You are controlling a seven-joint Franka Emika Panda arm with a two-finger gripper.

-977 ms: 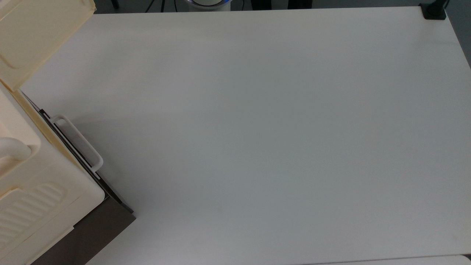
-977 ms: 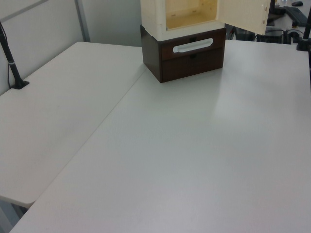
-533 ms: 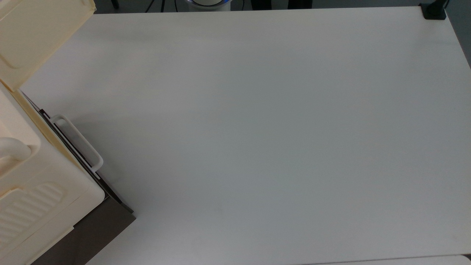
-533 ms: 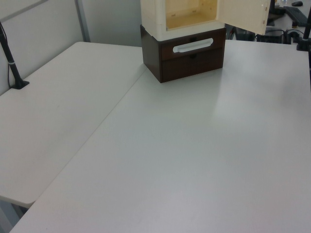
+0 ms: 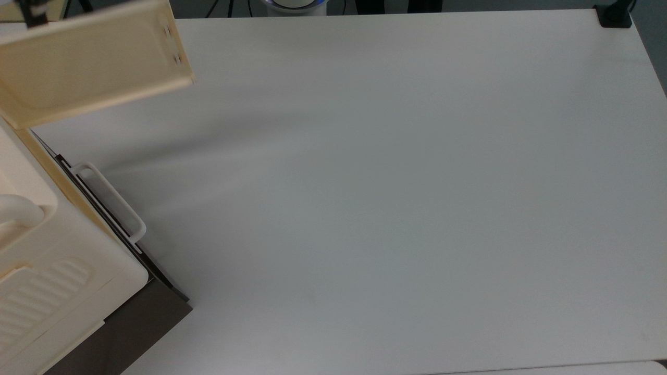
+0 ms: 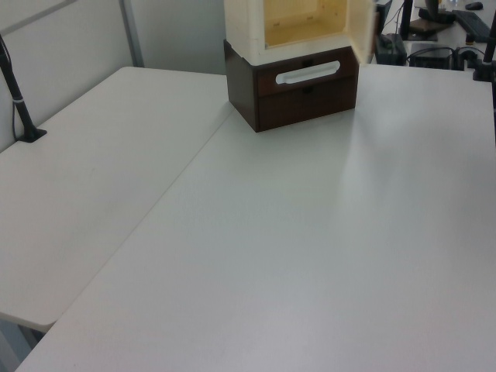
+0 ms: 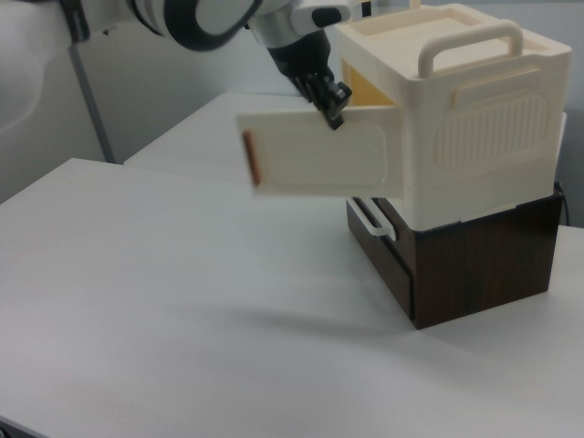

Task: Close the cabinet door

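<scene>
Cream plastic fills the top view's left edge: I see the cabinet door (image 5: 94, 62) swung out over the white bench (image 5: 396, 198), hinged at the cabinet (image 5: 47, 271), with the white loop handle (image 5: 112, 200) and the dark brown base (image 5: 135, 328) below it.

In the left view I look straight into the cabinet's (image 6: 248, 23) open yellow compartment; the door (image 6: 363, 27) appears nearly edge-on at the opening's right side, above the brown base (image 6: 306, 97) and the handle (image 6: 308, 73).

The right view adds the arm: the gripper (image 7: 330, 102) sits at the door's (image 7: 319, 164) top edge, with the door standing well open toward the right view's left. I cannot tell how its fingers stand. This view also gives me the ribbed side panel (image 7: 484, 123) and the top carry handle (image 7: 470, 41).
</scene>
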